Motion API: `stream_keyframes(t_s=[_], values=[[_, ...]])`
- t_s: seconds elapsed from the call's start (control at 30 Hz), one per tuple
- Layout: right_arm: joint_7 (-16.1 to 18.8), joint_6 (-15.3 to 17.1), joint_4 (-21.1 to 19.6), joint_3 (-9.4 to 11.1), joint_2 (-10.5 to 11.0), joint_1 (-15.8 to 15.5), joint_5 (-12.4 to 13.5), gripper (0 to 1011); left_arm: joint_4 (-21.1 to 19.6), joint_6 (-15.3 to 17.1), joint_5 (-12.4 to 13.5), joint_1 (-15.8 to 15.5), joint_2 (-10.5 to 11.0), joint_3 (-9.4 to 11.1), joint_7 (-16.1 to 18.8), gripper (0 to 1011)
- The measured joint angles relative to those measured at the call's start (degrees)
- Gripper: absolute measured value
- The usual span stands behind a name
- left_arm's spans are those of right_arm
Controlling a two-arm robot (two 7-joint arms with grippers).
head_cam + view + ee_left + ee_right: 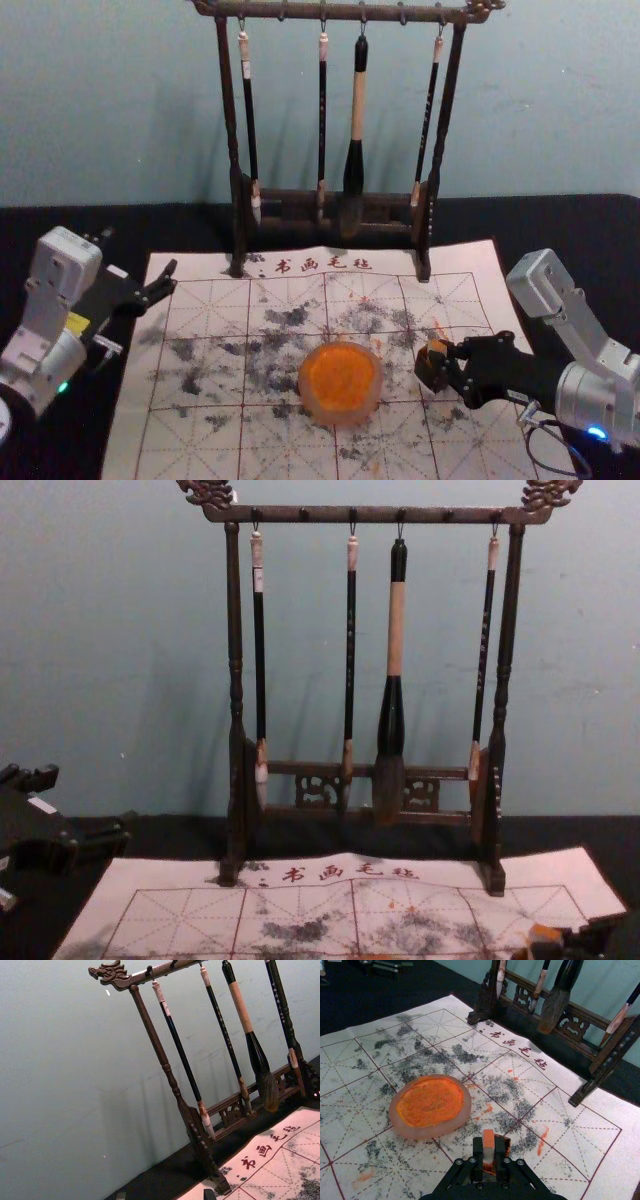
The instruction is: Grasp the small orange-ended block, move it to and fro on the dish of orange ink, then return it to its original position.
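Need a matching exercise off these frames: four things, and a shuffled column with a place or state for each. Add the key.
Things
1. Small orange-ended block
2. Round frosted dish of orange ink
3. Thick black-and-tan brush
4. Black left gripper

Place or state
A. Hanging from the dark wooden rack
B. Open, holding nothing
C. Gripped by the black right gripper
D. Resting on the white gridded mat

Pairs: 1-C, 2-D, 3-A, 4-B
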Motion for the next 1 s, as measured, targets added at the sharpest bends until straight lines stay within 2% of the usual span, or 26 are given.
stream_keyframes(t_s=[0.57,0.7,0.73,1.0], values=[[0.00,0.03,0.00,0.01,0.06,-0.07,-0.01,81,0.00,0.00,0.00,0.00,0.00,0.00,0.00,1001],[0.01,0.29,0.08,-0.02,0.09,-0.11,-0.18,145,0.00,-0.01,0.00,0.00,0.00,0.00,0.00,1001],[0.02,0.31,0.08,-0.05,0.09,-0.12,-0.18,200,0.00,0.00,0.00,0.00,0.00,0.00,0.00,1001],[0.01,0.27,0.08,-0.04,0.08,-0.10,-0.18,430,0.00,0.00,0.00,0.00,0.00,0.00,0.00,1001]])
